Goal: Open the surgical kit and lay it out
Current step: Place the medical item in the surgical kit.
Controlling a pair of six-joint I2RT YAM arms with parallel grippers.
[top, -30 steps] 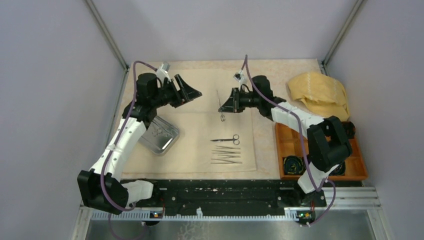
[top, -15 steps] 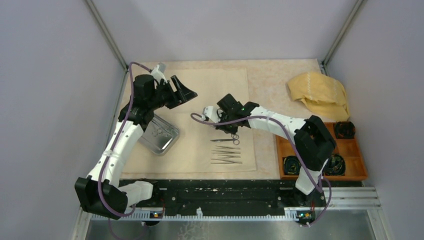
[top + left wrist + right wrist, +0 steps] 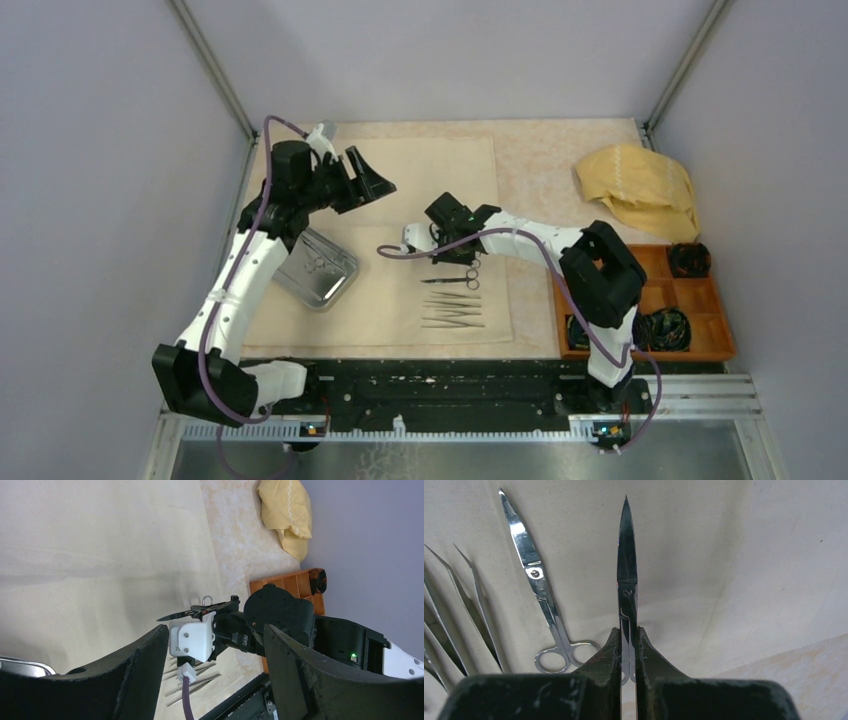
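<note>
The surgical kit lies spread out. Its cream cloth (image 3: 400, 200) covers the table's left and middle, and the steel tray (image 3: 318, 268) rests on the cloth's left edge. One pair of scissors (image 3: 450, 281) (image 3: 531, 572) lies flat above a row of tweezers (image 3: 452, 315) (image 3: 454, 605). My right gripper (image 3: 455, 255) (image 3: 628, 630) is shut on a second pair of scissors (image 3: 627, 580), held low over the cloth beside the lying pair, blades pointing away. My left gripper (image 3: 372, 185) (image 3: 216, 630) hovers open and holds nothing above the cloth's far left.
A mustard-yellow cloth (image 3: 640, 188) (image 3: 287, 510) is bunched at the far right. Below it an orange compartment box (image 3: 650, 300) (image 3: 290, 582) holds black coils. Metal frame posts stand at both far corners, and a black rail runs along the near edge.
My right arm has swung from the far middle of the cloth down towards the lying scissors, carrying its scissors. The left gripper has shifted only slightly.
</note>
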